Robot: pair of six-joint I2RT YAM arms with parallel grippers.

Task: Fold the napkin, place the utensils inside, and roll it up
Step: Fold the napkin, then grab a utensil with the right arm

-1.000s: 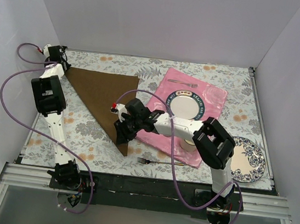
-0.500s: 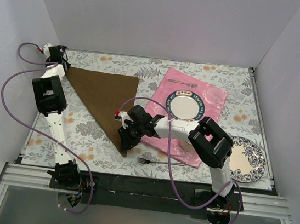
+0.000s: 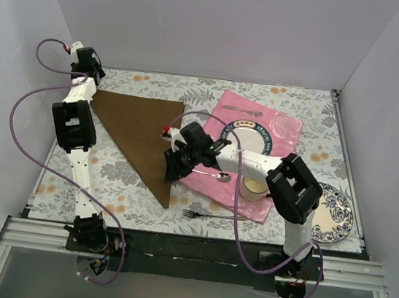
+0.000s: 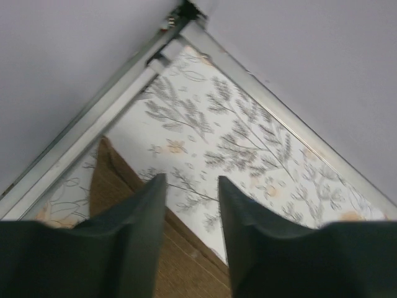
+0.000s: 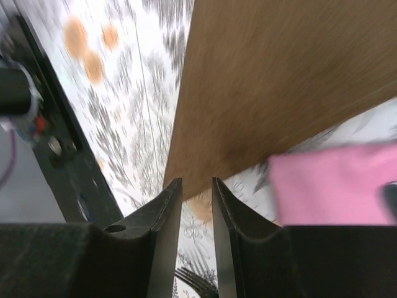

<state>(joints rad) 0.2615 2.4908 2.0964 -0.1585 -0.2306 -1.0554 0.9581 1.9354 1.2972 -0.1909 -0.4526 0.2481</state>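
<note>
Two arms: both reach out over the floral tablecloth, the left one to the far left corner and the right one across the middle.
napkin: dark brown, folded into a triangle, lying flat on the tablecloth left of centre. Its long point runs toward the near edge, and its right edge passes just beside the pink cloth.
left gripper: lifted above the napkin's far left corner. The wrist view shows the left gripper with its fingers apart and nothing between them, and the napkin lies below.
right gripper: over the napkin's right edge, near its long point. In the wrist view the right gripper has its jaws parted by a narrow gap and holds nothing. The napkin tip and the tablecloth show beneath it.
fork: on the tablecloth near the front edge, just past the napkin's point and apart from it. Its tines show at the bottom of the right wrist view.
second fork: on the far part of the pink cloth.
spoon: on the pink cloth, beside the right arm.
cup: cream, on the near part of the pink cloth.
blue-rimmed plate: on the pink cloth.
floral plate: on the tablecloth at the right, partly behind the right arm.
</note>
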